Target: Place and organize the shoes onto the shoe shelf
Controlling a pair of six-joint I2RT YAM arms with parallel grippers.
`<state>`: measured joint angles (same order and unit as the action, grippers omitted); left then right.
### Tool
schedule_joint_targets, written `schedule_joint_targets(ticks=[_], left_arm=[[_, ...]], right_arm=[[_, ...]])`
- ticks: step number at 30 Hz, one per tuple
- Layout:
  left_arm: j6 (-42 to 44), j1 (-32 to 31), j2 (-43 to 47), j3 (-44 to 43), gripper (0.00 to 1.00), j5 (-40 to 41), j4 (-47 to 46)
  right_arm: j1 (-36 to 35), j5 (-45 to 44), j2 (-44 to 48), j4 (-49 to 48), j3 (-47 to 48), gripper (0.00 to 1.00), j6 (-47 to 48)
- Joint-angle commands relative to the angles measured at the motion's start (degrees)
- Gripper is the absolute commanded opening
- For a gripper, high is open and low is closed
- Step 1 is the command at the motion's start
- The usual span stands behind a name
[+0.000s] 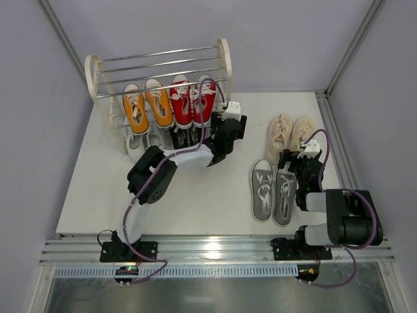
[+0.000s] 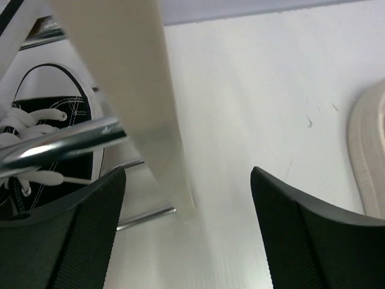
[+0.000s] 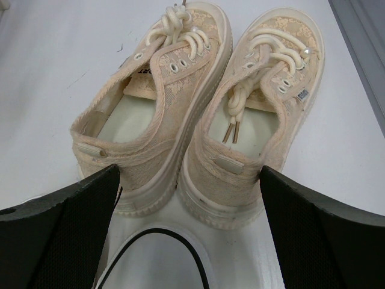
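Since both arms are at work well apart, start nearest the bases: grey pair (image 1: 273,194) lies flat on the table (image 1: 98,195), toes away from the arms, not shelved. Just past it sits the right gripper (image 1: 296,161), fingers (image 3: 66,235) spread wide and holding nothing, aimed at the heels of the beige pair (image 3: 198,114). Those two shoes stand side by side, touching, heels toward the wrist camera and laces tied.

Handling guess: light canvas with a soft collar that will likely buckle if pinched at the upper. The rubber sole wall and heel cup look stiffer, so grip there, across one heel. Both shoes together look too wide for one grasp. Loose lace ends may snag the rods.

Further out, the left gripper (image 1: 229,124) is also open and empty, right beside the near end frame of the shoe shelf (image 2: 120,90). A black shoe (image 2: 54,120) sits behind a silver rod (image 2: 60,144) on the low tier. Orange pair (image 1: 146,104) and red pair (image 1: 192,101) fill the tier above. White pair (image 1: 139,140) is low left, partly hidden. Top rods are bare.
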<state>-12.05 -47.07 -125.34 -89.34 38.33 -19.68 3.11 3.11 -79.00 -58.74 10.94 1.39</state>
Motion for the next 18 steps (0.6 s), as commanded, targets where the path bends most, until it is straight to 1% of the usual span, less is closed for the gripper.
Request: schedule_joint_targets(ticks=[1, 2, 4, 6, 7, 8, 10, 11, 12, 13, 14, 17, 18], left_arm=[[-1.48, -1.71, 9.58, 4.06, 0.84, -1.06, 1.49], [-1.48, -2.75, 10.89, 5.04, 0.89, -0.89, 1.92], [-2.53, -3.9, 14.57, 7.59, 0.93, -1.67, 3.59], [-3.76, -6.09, 17.22, 9.61, 0.96, -1.76, 6.48], [-4.38, -6.89, 20.28, 10.67, 0.97, -2.72, 7.19], [-4.47, -8.81, 21.7, 13.11, 1.0, -2.82, 7.72], [-4.91, -10.67, 25.21, 15.5, 1.0, -2.99, 10.0], [-6.21, -12.15, 28.8, 17.69, 1.0, -3.52, 10.71], [-7.1, -12.6, 30.66, 18.84, 1.0, -4.39, 11.41], [-7.89, -13.04, 32.42, 19.9, 1.0, -7.01, 13.68], [-8.68, -13.57, 36.35, 20.95, 1.0, -7.82, 14.58], [-11.76, -13.84, 42.26, 25.34, 1.0, -9.93, 18.17], [-12.55, -13.84, 46.28, 27.79, 1.0, -10.55, 18.45]], right_arm=[[-0.04, 0.14, 0.78, -4.89, 1.01, 0.97, -0.33], [-0.13, 0.22, 0.69, -4.89, 1.01, 0.97, -0.42], [-0.04, 0.23, 0.87, -4.89, 0.93, 0.97, -0.42], [-0.04, 0.22, 0.78, -4.89, 1.01, 0.97, -0.42], [-0.04, 0.23, 0.78, -4.89, 1.01, 0.97, -0.42], [-0.13, 0.23, 0.78, -4.89, 1.01, 0.97, -0.42], [-0.04, 0.23, 0.78, -4.89, 1.01, 0.97, -0.42], [-0.04, 0.23, 0.69, -4.89, 1.01, 0.97, -0.42], [-0.04, 0.23, 0.69, -4.89, 1.01, 0.97, -0.42], [-0.04, 0.23, 0.69, -4.46, 1.1, 0.97, -0.42], [-0.04, 0.23, 0.52, -4.45, 1.36, 0.97, -0.51], [-0.13, 0.23, 0.78, -4.89, 0.93, 0.97, -0.42], [-0.13, 0.57, 1.04, -5.15, 0.84, 0.97, 0.1]])
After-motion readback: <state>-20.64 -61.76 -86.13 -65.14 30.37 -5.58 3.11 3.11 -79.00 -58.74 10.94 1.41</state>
